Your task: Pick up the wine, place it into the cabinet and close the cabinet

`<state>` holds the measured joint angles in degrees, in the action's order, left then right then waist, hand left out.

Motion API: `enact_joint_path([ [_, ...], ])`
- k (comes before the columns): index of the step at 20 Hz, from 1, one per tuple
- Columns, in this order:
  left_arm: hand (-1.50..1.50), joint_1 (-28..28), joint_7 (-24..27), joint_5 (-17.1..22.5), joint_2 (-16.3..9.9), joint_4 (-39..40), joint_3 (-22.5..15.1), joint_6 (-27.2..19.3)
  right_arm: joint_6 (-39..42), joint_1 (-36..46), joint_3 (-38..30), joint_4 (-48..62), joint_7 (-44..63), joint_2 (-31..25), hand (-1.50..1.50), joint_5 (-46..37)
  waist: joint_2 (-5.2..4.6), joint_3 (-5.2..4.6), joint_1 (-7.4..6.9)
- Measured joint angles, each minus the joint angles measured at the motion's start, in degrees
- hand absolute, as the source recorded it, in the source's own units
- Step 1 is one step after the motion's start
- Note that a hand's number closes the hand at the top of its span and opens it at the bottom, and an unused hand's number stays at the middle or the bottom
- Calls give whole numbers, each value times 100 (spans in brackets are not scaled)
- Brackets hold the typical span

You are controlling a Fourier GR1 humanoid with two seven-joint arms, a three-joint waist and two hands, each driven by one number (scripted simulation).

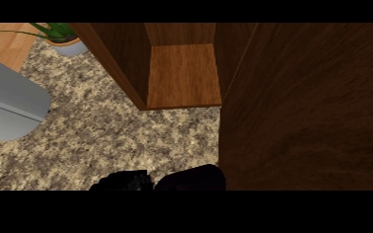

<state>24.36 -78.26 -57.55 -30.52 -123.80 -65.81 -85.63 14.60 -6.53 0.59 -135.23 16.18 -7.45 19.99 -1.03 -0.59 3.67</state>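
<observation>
At the lower edge, dark shapes [164, 180] blur indistinctly.

Black hand [124, 181], bumpy, dark, at lower edge.

No text, label, brand, number or sign can be read anywhere in the head view. The cabinet [182, 74] shows only bare wood grain on its shelf and walls, and its door [306, 108] is plain dark wood. The counter [109, 128] carries only a speckled stone pattern. The dark shape at the lower edge [191, 179] may be the wine bottle, but it is too dim to show any label.
</observation>
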Motion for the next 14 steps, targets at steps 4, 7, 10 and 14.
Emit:
enact_joint_path([
  [4,150,411,-39,303,124,181,119,6,14,24,-32,18,-3,-14,-150,14,-15,7,30],
  [7,150,618,-47,503,308,391,212,8,50,19,-114,20,-46,-45,-150,22,-30,10,69],
  [10,150,848,-45,704,378,630,310,5,40,68,-195,19,-13,-79,-150,48,-37,12,78],
  [14,150,1135,-7,942,542,1127,372,0,115,56,-328,53,-71,-128,-150,117,-45,19,93],
])
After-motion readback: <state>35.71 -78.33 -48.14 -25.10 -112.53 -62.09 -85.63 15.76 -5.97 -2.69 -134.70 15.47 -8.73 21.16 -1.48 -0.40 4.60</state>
